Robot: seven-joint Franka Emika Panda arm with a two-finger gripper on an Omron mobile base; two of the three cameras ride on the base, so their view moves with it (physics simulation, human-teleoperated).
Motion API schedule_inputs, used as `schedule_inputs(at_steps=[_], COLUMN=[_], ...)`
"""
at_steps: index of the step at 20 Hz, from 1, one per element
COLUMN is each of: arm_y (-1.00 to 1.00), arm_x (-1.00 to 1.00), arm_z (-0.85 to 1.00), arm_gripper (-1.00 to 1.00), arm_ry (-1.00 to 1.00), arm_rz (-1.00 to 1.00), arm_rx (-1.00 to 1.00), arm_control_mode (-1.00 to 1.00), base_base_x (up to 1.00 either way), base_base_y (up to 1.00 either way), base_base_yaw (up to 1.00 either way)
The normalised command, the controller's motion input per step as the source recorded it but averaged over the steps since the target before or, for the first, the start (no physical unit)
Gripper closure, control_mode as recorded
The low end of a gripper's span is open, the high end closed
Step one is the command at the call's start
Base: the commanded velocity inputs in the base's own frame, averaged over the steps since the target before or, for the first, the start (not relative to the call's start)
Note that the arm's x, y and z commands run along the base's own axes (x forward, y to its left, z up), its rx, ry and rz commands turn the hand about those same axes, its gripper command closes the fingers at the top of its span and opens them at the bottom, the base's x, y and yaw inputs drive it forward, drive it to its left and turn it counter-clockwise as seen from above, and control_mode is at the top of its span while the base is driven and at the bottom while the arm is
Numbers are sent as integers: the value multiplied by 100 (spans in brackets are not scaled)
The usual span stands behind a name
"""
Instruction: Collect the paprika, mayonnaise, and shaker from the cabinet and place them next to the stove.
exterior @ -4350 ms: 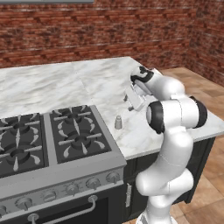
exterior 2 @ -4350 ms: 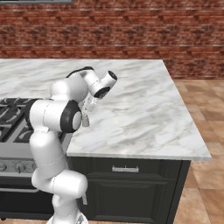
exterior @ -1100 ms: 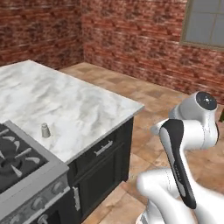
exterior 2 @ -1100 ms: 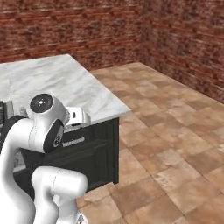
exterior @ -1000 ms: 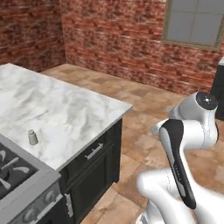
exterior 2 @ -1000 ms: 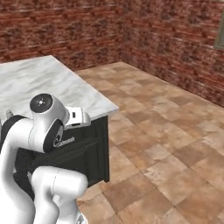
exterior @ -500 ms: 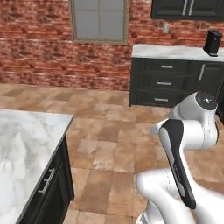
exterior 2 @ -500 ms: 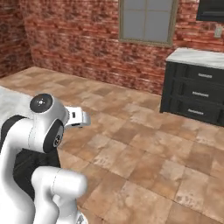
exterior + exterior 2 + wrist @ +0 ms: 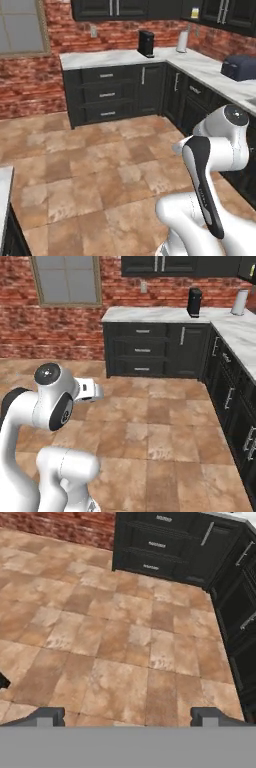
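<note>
My hand (image 9: 128,714) is spread wide open and holds nothing, above a tiled floor (image 9: 125,642), facing dark base drawers (image 9: 155,547) under a marble worktop (image 9: 160,314).

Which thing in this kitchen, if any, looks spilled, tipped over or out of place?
Nothing stands out. The black machine and the white roll stand upright on the counter, and the drawers are shut.

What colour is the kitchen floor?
Warm brown and tan tiles, mottled; the hand view shows them best.
</note>
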Motion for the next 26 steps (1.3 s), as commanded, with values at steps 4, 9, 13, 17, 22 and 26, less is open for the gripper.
schedule_inputs(at_steps=[4, 9, 13, 17, 22, 26], arm_y=[0, 0, 0, 0, 0, 0], arm_x=[0, 0, 0, 0, 0, 0], arm_z=[0, 0, 0, 0, 0, 0], arm_gripper=[-100, -100, -100, -100, -100, -100], arm_ry=[0, 0, 0, 0, 0, 0], arm_rz=[0, 0, 0, 0, 0, 0], arm_rx=[0, 0, 0, 0, 0, 0], arm_control_mode=[100, 100, 100, 100, 100, 100], base_base_x=[37, 42, 48, 89, 100, 100], base_base_y=[2, 1, 22, 68, 86, 95], base_base_yaw=[-65, -65, -63, -44, -33, -28])
